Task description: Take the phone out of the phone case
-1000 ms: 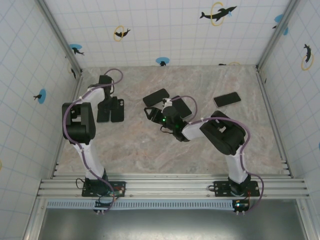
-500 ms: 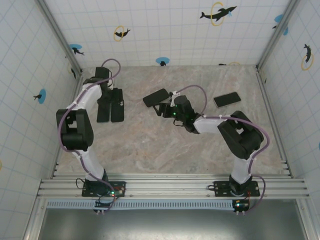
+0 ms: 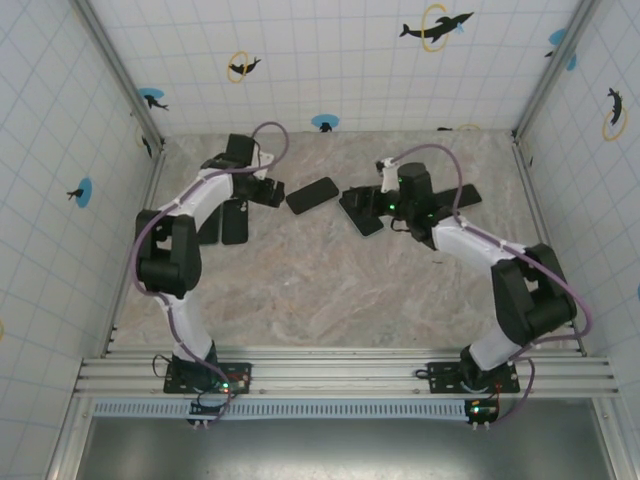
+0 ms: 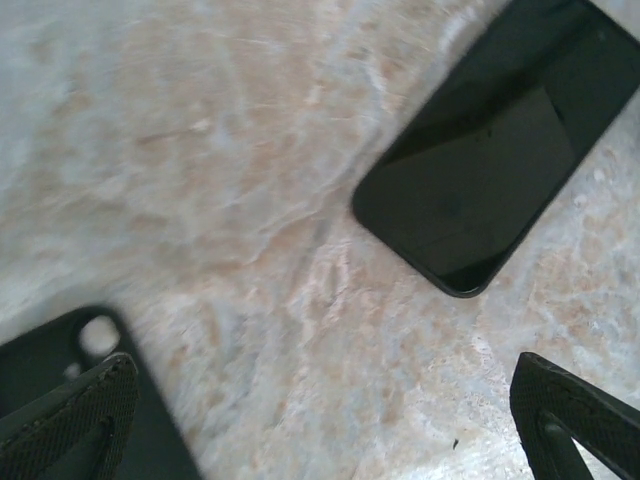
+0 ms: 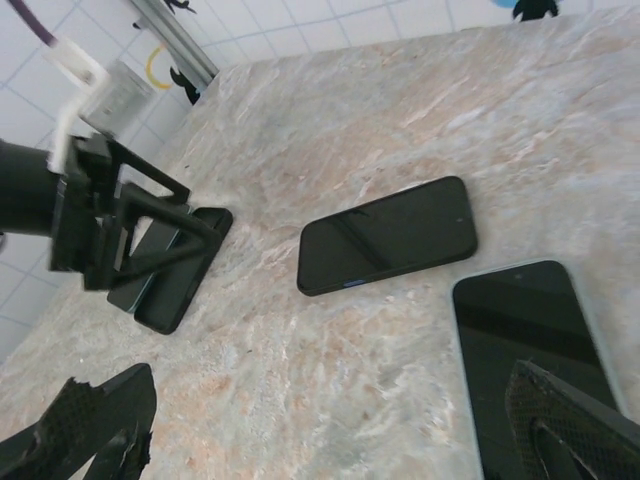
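**Q:** What separates this moment from the view a second ago?

**A:** The left gripper (image 3: pixel 273 192), which was over the phone case (image 3: pixel 236 222) by the left edge of the worktop (image 3: pixel 300 290), now hangs between that case and the phone (image 3: pixel 312 195). The right gripper (image 3: pixel 354 203) has left the middle of the worktop. It now sits nearer the far edge, above a second phone (image 3: pixel 368 222).

**Q:** How do the fingers stand?

**A:** Both pairs are spread wide and hold nothing.

**Q:** Where is the phone?

**A:** It lies bare and screen up between the two grippers, apart from the case and still where it lay before. A third phone (image 3: pixel 468 196), toward the far right corner, is now partly covered by the right arm (image 3: pixel 470 240).
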You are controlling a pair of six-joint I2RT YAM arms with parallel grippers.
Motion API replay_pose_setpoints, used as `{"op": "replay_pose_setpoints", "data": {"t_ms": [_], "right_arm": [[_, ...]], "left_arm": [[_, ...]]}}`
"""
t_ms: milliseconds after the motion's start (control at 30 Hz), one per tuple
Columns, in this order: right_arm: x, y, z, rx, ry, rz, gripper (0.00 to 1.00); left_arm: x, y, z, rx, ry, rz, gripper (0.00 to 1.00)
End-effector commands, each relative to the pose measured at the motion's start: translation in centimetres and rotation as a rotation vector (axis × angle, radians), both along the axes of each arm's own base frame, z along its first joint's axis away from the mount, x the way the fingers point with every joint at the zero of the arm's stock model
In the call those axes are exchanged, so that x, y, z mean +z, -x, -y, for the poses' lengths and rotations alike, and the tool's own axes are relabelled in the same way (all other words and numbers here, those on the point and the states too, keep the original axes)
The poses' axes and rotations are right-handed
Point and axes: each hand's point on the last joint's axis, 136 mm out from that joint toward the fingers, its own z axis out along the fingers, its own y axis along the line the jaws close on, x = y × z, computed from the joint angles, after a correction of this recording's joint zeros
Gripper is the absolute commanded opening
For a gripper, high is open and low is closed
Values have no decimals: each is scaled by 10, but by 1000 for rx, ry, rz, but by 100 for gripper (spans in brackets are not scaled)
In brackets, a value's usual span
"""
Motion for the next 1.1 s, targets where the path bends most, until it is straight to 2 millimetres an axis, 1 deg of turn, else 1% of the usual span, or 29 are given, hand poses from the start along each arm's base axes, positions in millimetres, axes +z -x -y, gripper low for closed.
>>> {"op": "replay_pose_setpoints", "data": {"t_ms": [0, 67, 167, 200, 333, 433, 567, 600, 633, 667, 767, 900, 933, 1067], "right_arm": [[-9, 19, 20, 34, 44, -37, 93], [-10, 21, 32, 15, 52, -42, 93], [-10, 23, 46, -10, 62, -45, 93], [-13, 30, 47, 16, 56, -71, 93], [-17, 34, 61, -5, 77, -87, 94], [-18, 34, 70, -24, 83, -90, 94], [-19, 36, 69, -20, 69, -101, 95], [-18, 37, 68, -16, 60, -104, 95], [-17, 36, 66, -15, 52, -104, 95], [-17, 37, 66, -12, 46, -108, 95], [-17, 37, 66, -12, 48, -112, 95], [-17, 36, 67, -15, 51, -114, 95], [-18, 37, 67, -12, 51, -118, 95], [-20, 38, 67, -9, 49, -124, 95]], "left_arm": [[-1, -20, 26, -181, 1, 83, 98], [-6, -28, 36, -232, -16, 97, 98], [-8, -40, 51, -289, -14, 106, 98], [-10, -44, 56, -309, -9, 108, 98], [-25, -50, 69, -382, -34, 101, 98], [-30, -55, 78, -427, -34, 122, 98], [-31, -62, 91, -464, -19, 131, 98], [-27, -63, 94, -473, -12, 141, 98], [-47, -62, 97, -481, -16, 107, 98], [-51, -62, 99, -485, -23, 105, 98], [-54, -66, 101, -482, -10, 109, 98], [-59, -65, 107, -495, -1, 99, 97], [-61, -63, 112, -504, 2, 94, 98], [-70, -55, 117, -519, 3, 61, 98]]}}
